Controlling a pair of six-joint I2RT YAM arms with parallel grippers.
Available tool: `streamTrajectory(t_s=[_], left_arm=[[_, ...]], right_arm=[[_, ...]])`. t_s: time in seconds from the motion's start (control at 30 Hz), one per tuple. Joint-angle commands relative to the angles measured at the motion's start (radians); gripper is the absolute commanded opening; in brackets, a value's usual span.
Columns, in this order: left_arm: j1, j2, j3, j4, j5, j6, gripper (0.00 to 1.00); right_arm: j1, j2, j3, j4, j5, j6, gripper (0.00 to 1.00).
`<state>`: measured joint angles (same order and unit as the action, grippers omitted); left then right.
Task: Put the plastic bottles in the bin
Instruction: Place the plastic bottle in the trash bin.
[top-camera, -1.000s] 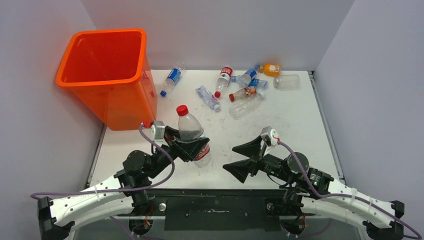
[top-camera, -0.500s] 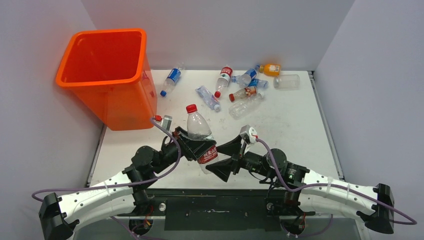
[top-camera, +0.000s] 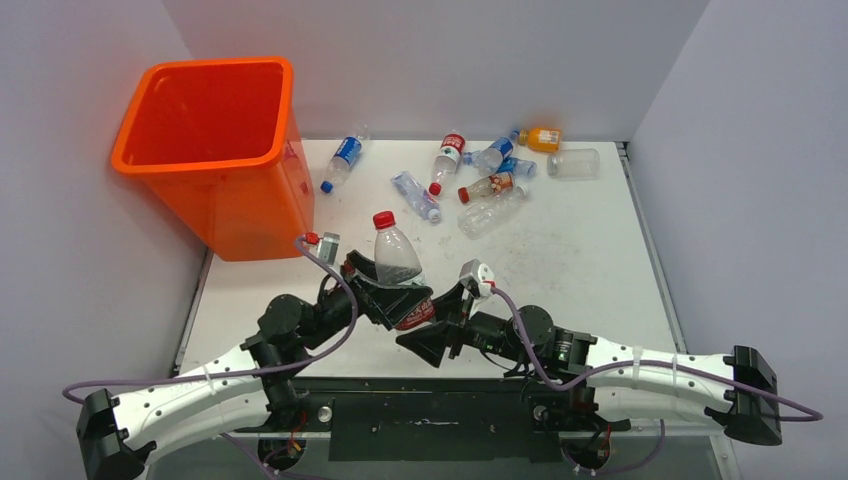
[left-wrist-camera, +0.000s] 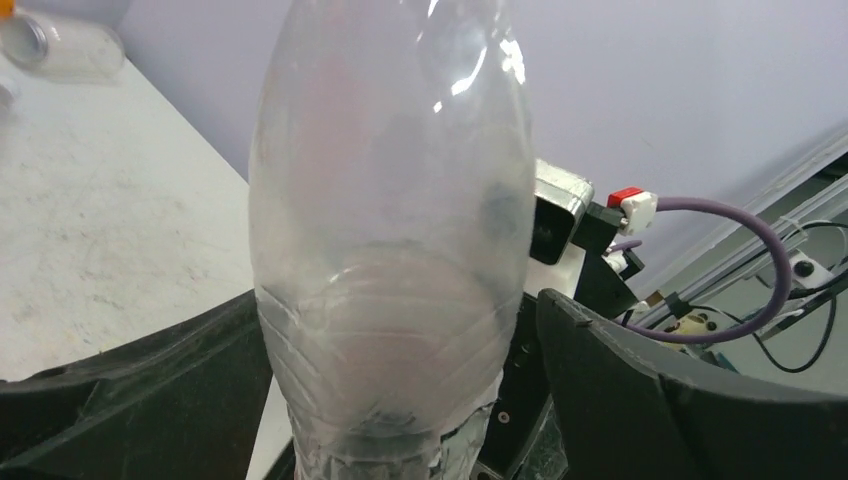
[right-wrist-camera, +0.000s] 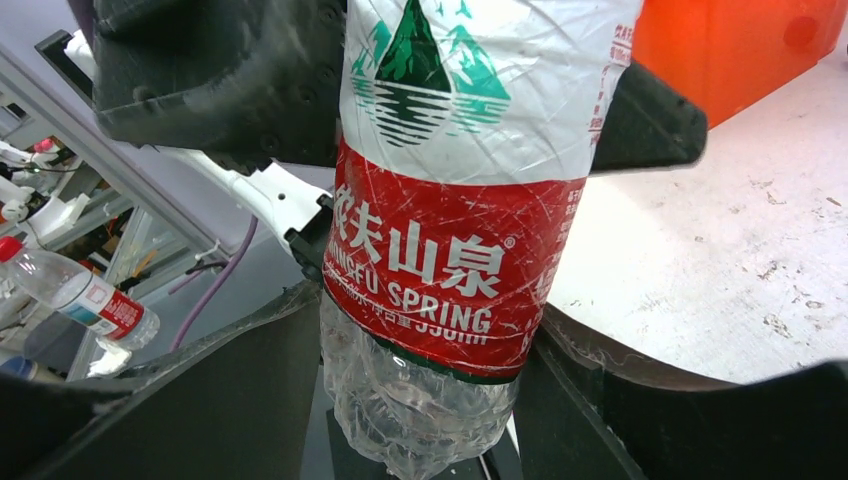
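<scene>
Since the earlier frame the right arm has swung in from the right side of the tabletop. The right hand now sits at the foot of the red-capped bottle, which the left arm has carried a little towards the middle.

The bottle stands nearly upright in the air, cap up, above the near edge of the tabletop. It is well short of the bin, which waits at the far left. The other bottles lie scattered along the far side.

The left hand brackets the bottle's shoulder, but in its own wrist view we see a sliver of gap on one side, so we read it as standing apart. In the right wrist view the right hand presses on the clear, crinkled stretch just under the red label, and we take that hand as clamped on the bottle.

We judge the bottle to be empty, so it is very light and easily tipped. Its wall is thin and soft, already creased, and slick under the pads, so it gives under a squeeze rather than resisting. The label band and the ribbed waist look like the firmest places to hold, and the neck is stiff too. A grip as low as the present one may let the tall top swing.
</scene>
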<state>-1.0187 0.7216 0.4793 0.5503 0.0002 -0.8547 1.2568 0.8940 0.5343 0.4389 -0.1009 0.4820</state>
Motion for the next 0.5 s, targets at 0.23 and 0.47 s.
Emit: streamTrajectory(t_s=[0.23,0.47], left_arm=[[-0.009,-0.238,0.051,-0.106,-0.222,0.198,0.96],[0.000,-0.038,0.387,-0.437,-0.113,0.281,1.00]], right_arm=[[0.023,-0.211,-0.049,-0.086,0.098,-0.110,0.29],[0.051,-0.267,-0.056,-0.164,0.141,-0.170,0.24]])
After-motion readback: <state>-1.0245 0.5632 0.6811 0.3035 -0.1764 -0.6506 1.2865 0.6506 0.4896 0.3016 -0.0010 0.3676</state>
